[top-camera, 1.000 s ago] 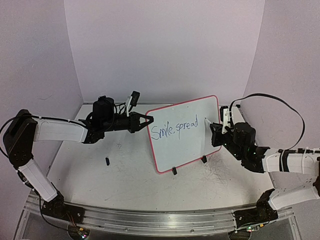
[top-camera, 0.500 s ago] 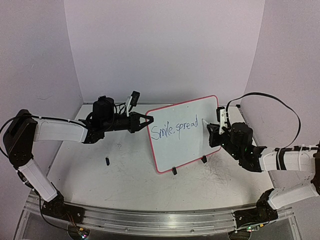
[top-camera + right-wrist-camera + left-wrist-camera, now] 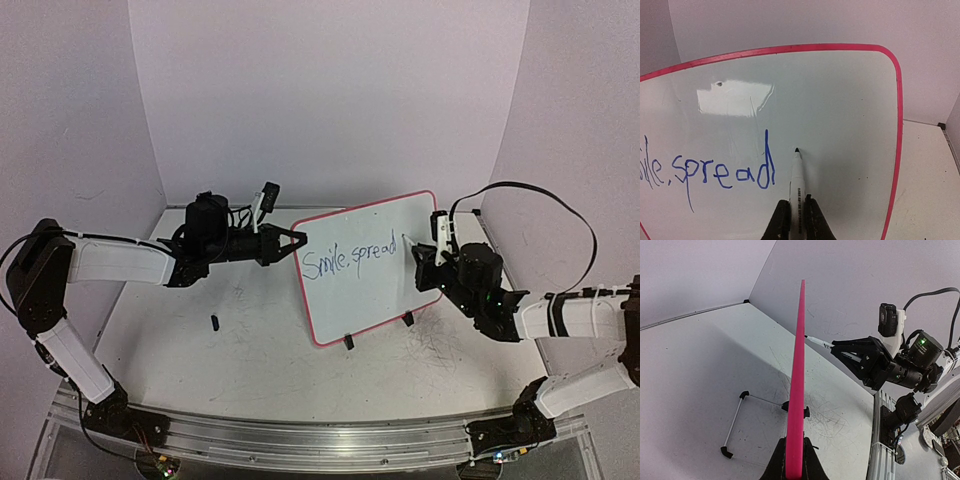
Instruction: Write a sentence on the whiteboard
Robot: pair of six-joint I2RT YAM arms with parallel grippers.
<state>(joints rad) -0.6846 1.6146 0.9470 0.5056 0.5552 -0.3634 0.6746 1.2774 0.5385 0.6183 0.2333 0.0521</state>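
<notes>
The right gripper (image 3: 796, 207) has its jaws closed around a slim white-barrelled marker (image 3: 797, 175) with a black tip. The barrel runs straight out ahead of the jaws. Its tip sits at the face of the small rectangular whiteboard (image 3: 840, 125) with a pink-red rim and rounded corners, which stands directly in front of these jaws. Whether the tip actually touches the surface cannot be told. Just to the left of the tip is the last letter of the sentence (image 3: 720, 172), thin blue handwriting in one line that reads "Smile, spread" in the top view.

The left gripper (image 3: 795, 460) is clamped on the whiteboard's pink rim. The board stretches away from those jaws edge-on as a thin pink line (image 3: 799, 365). Below and left of it is a thin wire stand (image 3: 735, 425) with black tips. To the right of the board, the right gripper (image 3: 850, 347) points its marker at the board face.

From above, the board (image 3: 375, 290) stands tilted between the two grippers, left (image 3: 290, 242) and right (image 3: 425, 262), on two small black clip feet (image 3: 349, 342). They rest on the scuffed white tabletop (image 3: 250, 350). A small dark object (image 3: 214, 322) lies on the tabletop nearer the arm bases than the left jaws.
</notes>
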